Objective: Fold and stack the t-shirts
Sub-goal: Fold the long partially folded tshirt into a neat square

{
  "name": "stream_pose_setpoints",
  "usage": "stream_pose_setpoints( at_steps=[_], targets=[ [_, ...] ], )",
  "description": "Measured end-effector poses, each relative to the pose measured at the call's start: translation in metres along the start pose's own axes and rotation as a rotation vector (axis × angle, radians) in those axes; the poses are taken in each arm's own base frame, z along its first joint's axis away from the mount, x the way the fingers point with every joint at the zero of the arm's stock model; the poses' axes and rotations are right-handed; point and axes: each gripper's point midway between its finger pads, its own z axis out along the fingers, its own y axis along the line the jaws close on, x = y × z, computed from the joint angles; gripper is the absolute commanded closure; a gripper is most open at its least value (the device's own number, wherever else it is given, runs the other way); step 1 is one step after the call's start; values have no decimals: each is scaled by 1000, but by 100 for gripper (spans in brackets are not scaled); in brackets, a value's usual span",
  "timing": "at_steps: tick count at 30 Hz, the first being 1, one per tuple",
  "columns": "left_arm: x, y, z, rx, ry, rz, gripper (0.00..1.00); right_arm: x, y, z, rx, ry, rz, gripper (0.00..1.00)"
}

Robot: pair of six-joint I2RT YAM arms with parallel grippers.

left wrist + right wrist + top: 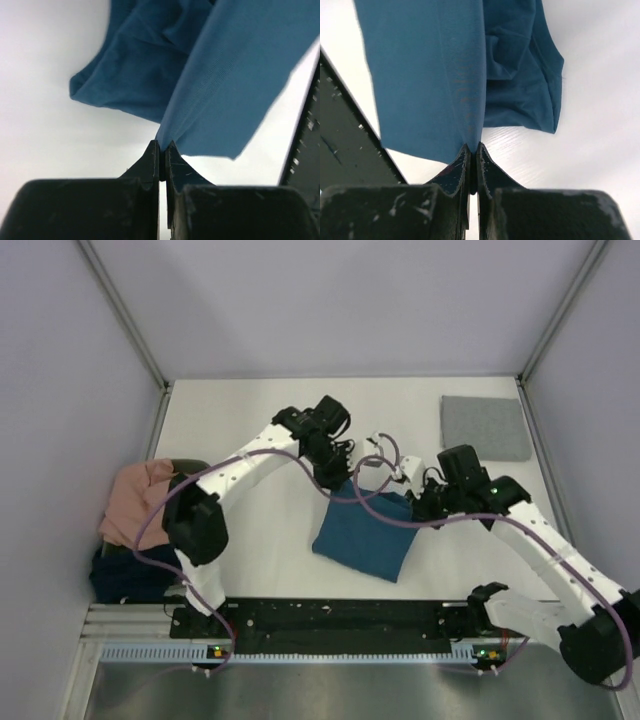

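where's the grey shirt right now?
In the top view, the grey shirt lies folded flat at the far right corner of the table, beyond the right arm and apart from the teal shirt.

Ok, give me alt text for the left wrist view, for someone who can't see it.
The left gripper, shut, pinches an edge of the teal-blue t-shirt, which stretches taut toward the upper right. The rest is bunched further off, white table behind, a dark rail at the right edge.

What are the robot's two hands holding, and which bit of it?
Both hold the teal-blue cloth t-shirt by its far edge: the left gripper pinches one end, the right gripper the other.
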Motion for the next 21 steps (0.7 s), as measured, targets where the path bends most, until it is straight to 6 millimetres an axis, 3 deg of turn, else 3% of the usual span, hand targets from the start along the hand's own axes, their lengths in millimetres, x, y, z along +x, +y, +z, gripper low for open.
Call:
stream_pose_setpoints(
  at_steps=[3, 6, 11, 16, 20, 21],
  targets=[
    [-10, 37, 21, -16, 9, -44, 100, 18, -28, 17, 15, 58, 115, 100],
    [-11, 59, 39, -22, 26, -75, 100, 26, -47, 32, 31, 89, 160, 100],
    [5, 75, 60, -30, 64, -141, 100, 39, -64, 59, 2, 119, 226, 100],
    [-3, 96, 79, -77, 33, -165, 100, 54, -84, 72, 28, 140, 294, 100],
    [-5, 109, 93, -104, 17, -184, 89, 64, -96, 82, 57, 160, 332, 100],
    [-6, 110, 98, -110, 14, -193, 80, 67, -100, 85, 65, 167, 343, 92]
  ],
)
